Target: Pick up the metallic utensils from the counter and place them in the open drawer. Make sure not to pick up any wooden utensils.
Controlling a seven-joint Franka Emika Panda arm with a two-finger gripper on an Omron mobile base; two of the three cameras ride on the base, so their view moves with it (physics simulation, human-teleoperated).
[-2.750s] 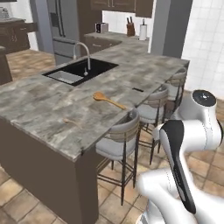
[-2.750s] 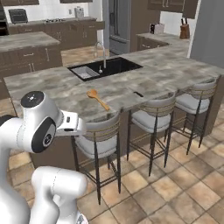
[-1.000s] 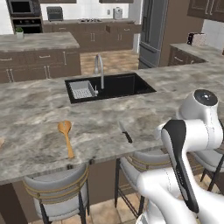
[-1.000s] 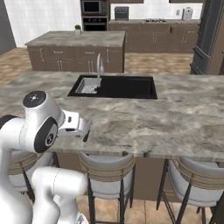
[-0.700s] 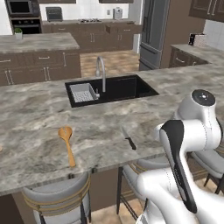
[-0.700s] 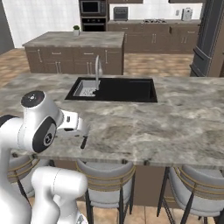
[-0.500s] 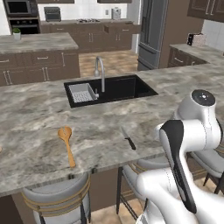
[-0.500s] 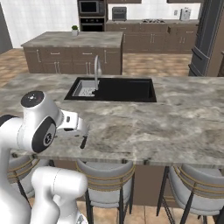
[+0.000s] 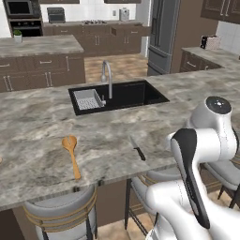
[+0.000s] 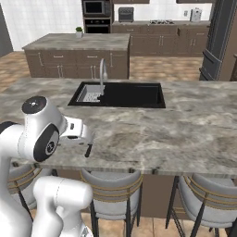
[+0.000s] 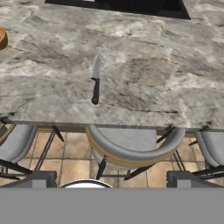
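A: Left base view: knife (image 9: 137,148) flat on counter (image 9: 42,119), near the front edge, well right of wooden spoon (image 9: 71,153).
B: Right base view: same knife (image 10: 88,150) just below the arm's wrist.
A: Hand view: knife (image 11: 95,82) dead ahead, dark handle toward the stools. Gripper (image 11: 109,177) spread fully wide, holding nothing.
B: Probably light, stiff, slick, thin. Best pinched across the handle.
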